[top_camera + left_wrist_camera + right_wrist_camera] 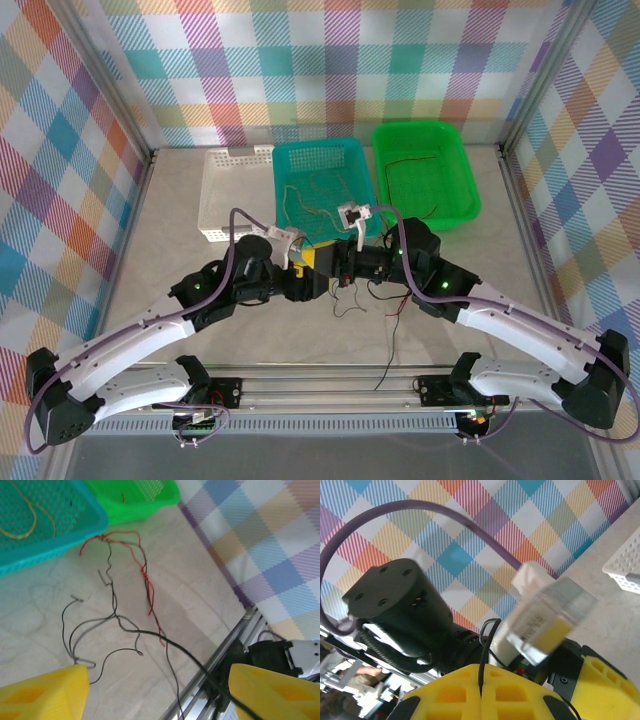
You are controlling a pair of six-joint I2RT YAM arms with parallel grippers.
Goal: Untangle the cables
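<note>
Right end effector (pixel 481 686): clenched. I see its two yellow pads (pixel 445 695) pressed together, with a black cable (pixel 481 660) pinched in the seam and curling up out of it.
Left end effector (pixel 157 682): released. Its yellow fingers (pixel 45 695) stand wide apart at the bottom corners of my left wrist view, above the surface (pixel 210 595).
Arms: from the top view I find both end effectors meeting nose to nose, just in front of the teal basket (pixel 318 146).
Loose bunch (pixel 372 296): these cables lie on the surface by the right wrist. Several thin black ones loop over one another, and a red cable (pixel 145 575) kinks alongside them.
Black strand (pixel 165 640): it runs from the bunch toward the left end effector's right-hand finger. I cannot tell whether it touches.
Teal basket: brownish and yellow wires (pixel 315 195) rest inside.
Green basket (pixel 420 127): it sits just right of the teal one, with one thin dark wire (pixel 410 160) on its floor.
White basket (pixel 225 190): it sits just left of the teal one.
</note>
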